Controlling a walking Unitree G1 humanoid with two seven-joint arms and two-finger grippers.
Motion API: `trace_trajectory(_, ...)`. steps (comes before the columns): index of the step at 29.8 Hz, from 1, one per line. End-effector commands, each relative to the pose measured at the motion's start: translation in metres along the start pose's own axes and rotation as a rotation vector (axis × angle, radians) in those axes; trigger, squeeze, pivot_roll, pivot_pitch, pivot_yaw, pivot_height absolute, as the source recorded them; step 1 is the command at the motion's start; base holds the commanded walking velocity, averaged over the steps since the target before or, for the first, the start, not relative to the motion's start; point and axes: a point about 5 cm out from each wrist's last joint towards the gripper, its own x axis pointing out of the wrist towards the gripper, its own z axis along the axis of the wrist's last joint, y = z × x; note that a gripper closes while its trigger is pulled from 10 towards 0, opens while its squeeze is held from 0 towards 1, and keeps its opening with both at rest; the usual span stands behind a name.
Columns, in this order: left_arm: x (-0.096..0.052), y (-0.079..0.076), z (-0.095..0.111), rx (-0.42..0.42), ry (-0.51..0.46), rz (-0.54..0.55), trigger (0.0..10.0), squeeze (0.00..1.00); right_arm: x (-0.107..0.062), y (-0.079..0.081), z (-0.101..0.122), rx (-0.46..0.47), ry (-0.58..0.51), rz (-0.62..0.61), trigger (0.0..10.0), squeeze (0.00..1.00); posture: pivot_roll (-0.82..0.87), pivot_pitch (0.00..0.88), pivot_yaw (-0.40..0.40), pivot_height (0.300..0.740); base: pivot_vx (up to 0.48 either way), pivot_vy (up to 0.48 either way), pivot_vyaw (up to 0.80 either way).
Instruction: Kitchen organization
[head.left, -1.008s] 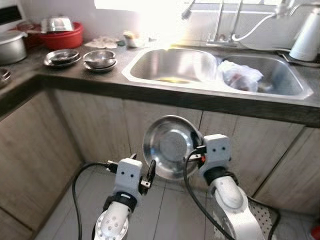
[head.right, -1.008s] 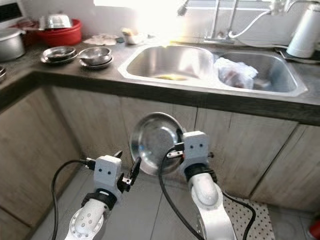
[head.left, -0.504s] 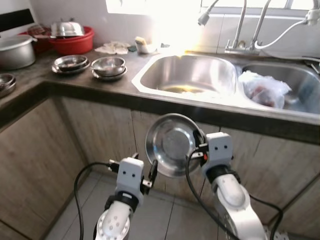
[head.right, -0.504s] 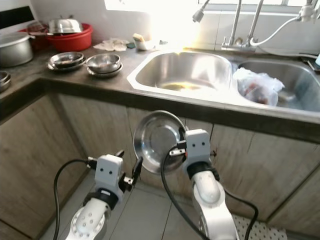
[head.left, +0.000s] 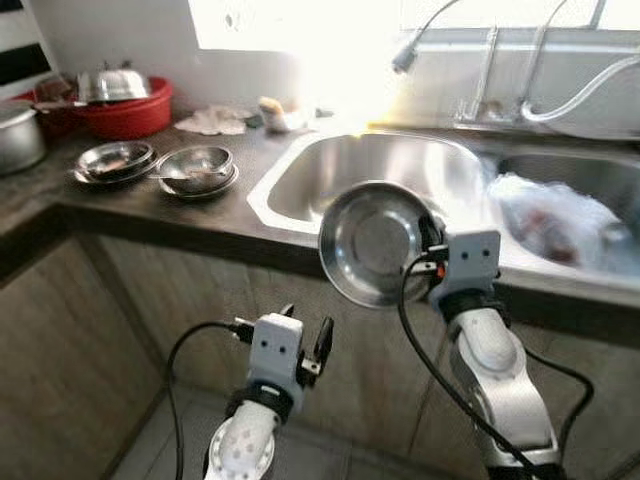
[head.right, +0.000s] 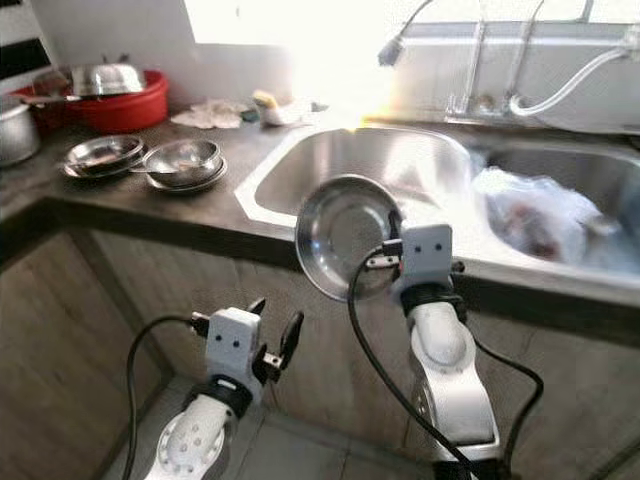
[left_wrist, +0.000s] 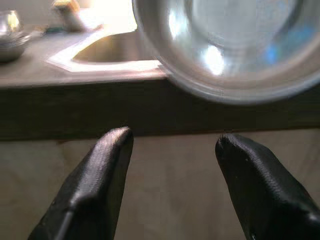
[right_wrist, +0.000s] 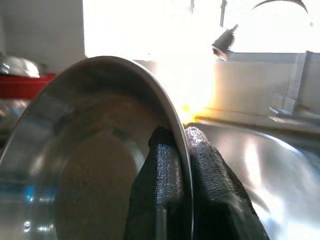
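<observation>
My right gripper (head.left: 432, 250) is shut on the rim of a shiny steel bowl (head.left: 372, 242), held on edge in front of the counter edge at the left sink basin (head.left: 370, 170). In the right wrist view both fingers (right_wrist: 165, 175) pinch the steel bowl (right_wrist: 95, 165) at its rim. My left gripper (head.left: 308, 345) hangs lower, below the counter edge, open with nothing between its fingers (left_wrist: 100, 175); the steel bowl (left_wrist: 230, 45) shows above them. Two stacks of steel bowls (head.left: 195, 168) stand on the dark counter (head.left: 150, 210) to the left.
A red basin (head.left: 128, 110) with a steel lid sits at the back left beside a pot (head.left: 18, 135). The right basin holds a plastic bag (head.left: 560, 215). Faucets (head.left: 480, 60) rise behind the sink. Wooden cabinet doors (head.left: 130, 310) lie below the counter.
My right arm has lifted the steel bowl from below the counter edge to sink height. The camera has moved closer to the counter. The left gripper stays low and open.
</observation>
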Motion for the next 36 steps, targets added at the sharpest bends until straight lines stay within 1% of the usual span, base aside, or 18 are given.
trace_trajectory(1,0.001,-0.007,0.004,-0.010,-0.020,-0.020,10.0,0.00,0.005,-0.012,0.011,-0.006,-0.042,-0.037,10.0,0.00,0.03,0.040,-0.011,0.740,0.461,0.000,0.00)
trace_trajectory(3,0.001,-0.007,0.004,-0.010,-0.021,-0.020,10.0,0.00,0.012,-0.017,0.019,-0.012,-0.070,-0.046,10.0,0.00,0.03,0.037,-0.013,0.740,0.456,0.000,0.00)
trace_trajectory(7,0.001,-0.007,0.004,-0.011,-0.022,-0.020,10.0,0.00,0.018,-0.021,0.024,-0.016,-0.089,-0.052,10.0,0.00,0.03,0.035,-0.013,0.740,0.455,0.000,0.00)
trace_trajectory(11,0.001,-0.007,0.004,-0.016,-0.019,-0.013,10.0,0.00,0.025,-0.025,0.026,-0.031,-0.074,-0.051,10.0,0.00,0.03,0.033,-0.013,0.740,0.317,0.000,0.00)
trace_trajectory(15,0.001,-0.007,0.003,-0.020,-0.015,-0.009,10.0,0.00,0.030,-0.031,0.019,-0.048,-0.007,-0.070,10.0,0.00,0.03,0.032,-0.017,0.740,0.000,0.000,0.00)
trace_trajectory(16,0.001,-0.007,0.003,-0.019,-0.015,-0.011,10.0,0.00,0.031,-0.036,0.014,-0.060,0.032,-0.088,10.0,0.00,0.03,0.034,-0.017,0.740,0.000,0.000,0.00)
trace_trajectory(19,0.001,-0.007,0.003,-0.020,-0.013,-0.011,10.0,0.00,0.033,-0.042,0.006,-0.074,0.082,-0.106,10.0,0.00,0.03,0.036,-0.017,0.740,0.000,0.000,0.00)
trace_trajectory(20,0.001,-0.008,0.003,-0.019,-0.012,-0.011,10.0,0.00,0.034,-0.047,0.000,-0.077,0.128,-0.120,10.0,0.00,0.03,0.036,-0.017,0.740,0.000,0.000,0.00)
trace_trajectory(21,0.001,-0.008,0.003,-0.019,-0.012,-0.011,10.0,0.00,0.034,-0.047,0.000,-0.077,0.128,-0.120,10.0,0.00,0.03,0.036,-0.017,0.740,0.000,0.000,0.00)
trace_trajectory(22,0.001,-0.008,0.004,-0.021,-0.012,-0.012,10.0,0.00,0.036,-0.052,-0.008,-0.075,0.191,-0.133,10.0,0.00,0.04,0.048,-0.016,0.740,0.000,0.000,0.00)
trace_trajectory(23,0.001,-0.007,0.004,-0.022,-0.012,-0.010,10.0,0.00,0.037,-0.054,-0.021,-0.006,0.274,-0.134,10.0,0.00,0.04,0.052,-0.017,0.740,0.000,0.000,0.00)
trace_trajectory(24,0.001,-0.007,0.004,-0.022,-0.012,-0.010,10.0,0.00,0.037,-0.054,-0.021,-0.006,0.274,-0.134,10.0,0.00,0.04,0.052,-0.017,0.740,0.000,0.000,0.00)
trace_trajectory(25,0.001,-0.007,0.004,-0.022,-0.012,-0.008,10.0,0.00,0.038,-0.054,-0.024,0.026,0.299,-0.131,10.0,0.00,0.04,0.052,-0.017,0.740,0.000,0.000,0.00)
trace_trajectory(29,0.000,-0.008,0.005,-0.022,-0.012,-0.011,10.0,0.00,0.044,-0.063,-0.039,-0.021,0.397,-0.127,10.0,0.00,0.05,0.062,-0.023,0.740,0.000,0.000,0.00)
trace_trajectory(32,-0.002,-0.008,0.006,-0.022,-0.011,-0.006,10.0,0.00,0.046,-0.067,-0.045,-0.038,0.438,-0.134,10.0,0.00,0.05,0.072,-0.025,0.740,0.000,0.000,0.00)
trace_trajectory(33,-0.003,-0.009,0.006,-0.021,-0.012,-0.007,10.0,0.00,0.046,-0.069,-0.049,-0.064,0.462,-0.132,10.0,0.00,0.05,0.080,-0.028,0.740,0.000,0.000,0.00)
trace_trajectory(35,-0.005,-0.010,0.007,-0.021,-0.012,-0.007,10.0,0.00,0.044,-0.075,-0.062,-0.055,0.527,-0.141,10.0,0.00,0.06,0.087,-0.031,0.740,0.000,0.000,0.00)
trace_trajectory(36,-0.005,-0.010,0.007,-0.021,-0.012,-0.007,10.0,0.00,0.044,-0.075,-0.062,-0.055,0.527,-0.141,10.0,0.00,0.06,0.087,-0.031,0.740,0.000,0.000,0.00)
